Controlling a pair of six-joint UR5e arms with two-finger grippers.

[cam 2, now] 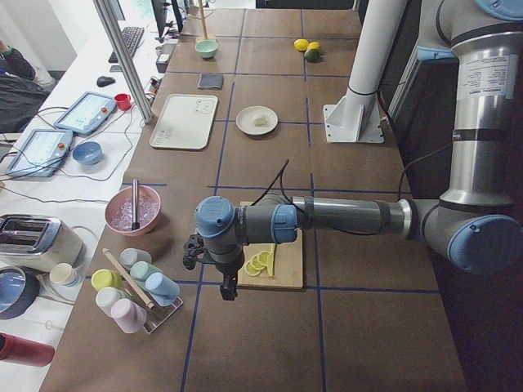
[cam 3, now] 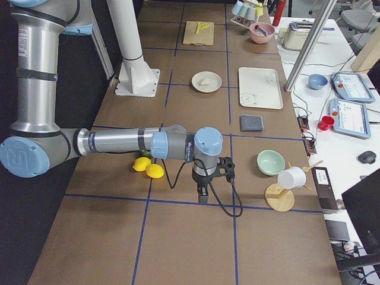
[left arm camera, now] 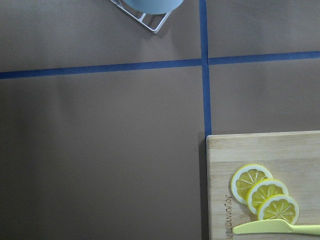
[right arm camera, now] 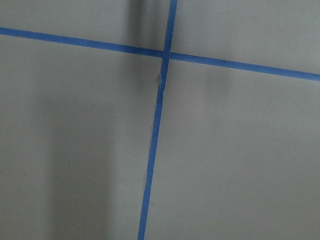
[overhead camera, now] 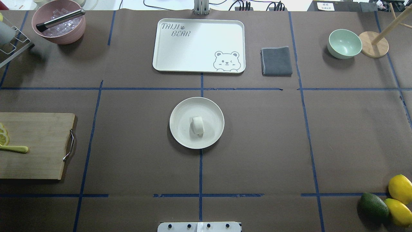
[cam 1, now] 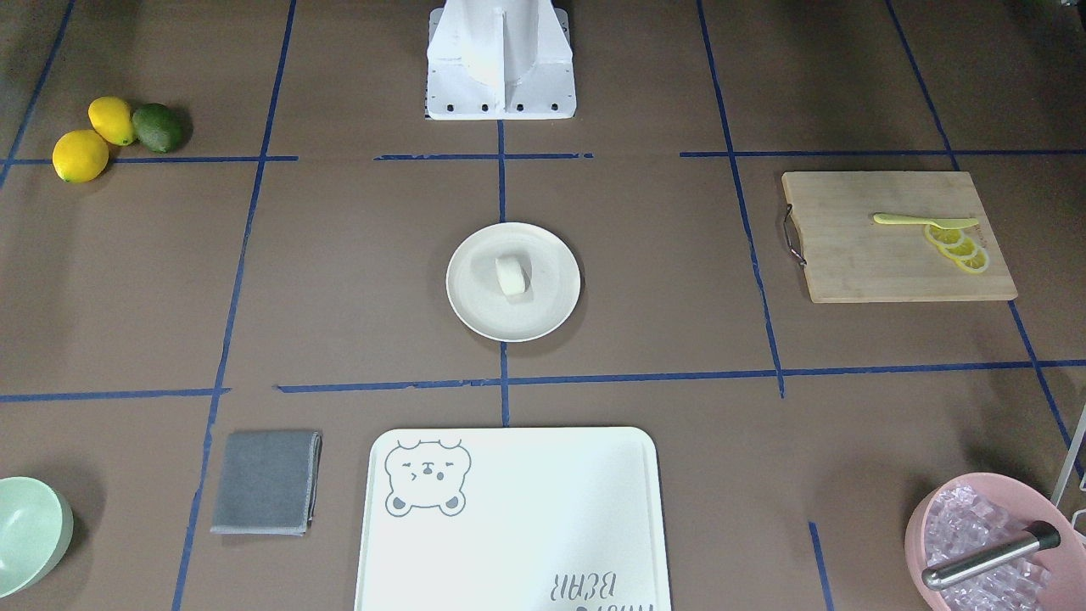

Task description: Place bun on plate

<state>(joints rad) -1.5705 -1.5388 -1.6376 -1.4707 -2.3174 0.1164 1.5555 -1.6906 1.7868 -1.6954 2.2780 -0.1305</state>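
Now seeing the bun [overhead camera: 198, 125] lying near the middle of the plate [overhead camera: 182, 137]. Finding the left tool [cam 2: 225, 289] and right tool [cam 3: 203, 198] hanging over the bench [overhead camera: 257, 145], well away; failing to tell their opening.

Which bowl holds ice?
The pink bowl, with ice cubes and a metal utensil in it; the mint-green bowl is empty.

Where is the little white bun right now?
In the overhead view the bun lies near the middle of the plate, at the centre of the table, the bear-print tray just beyond.
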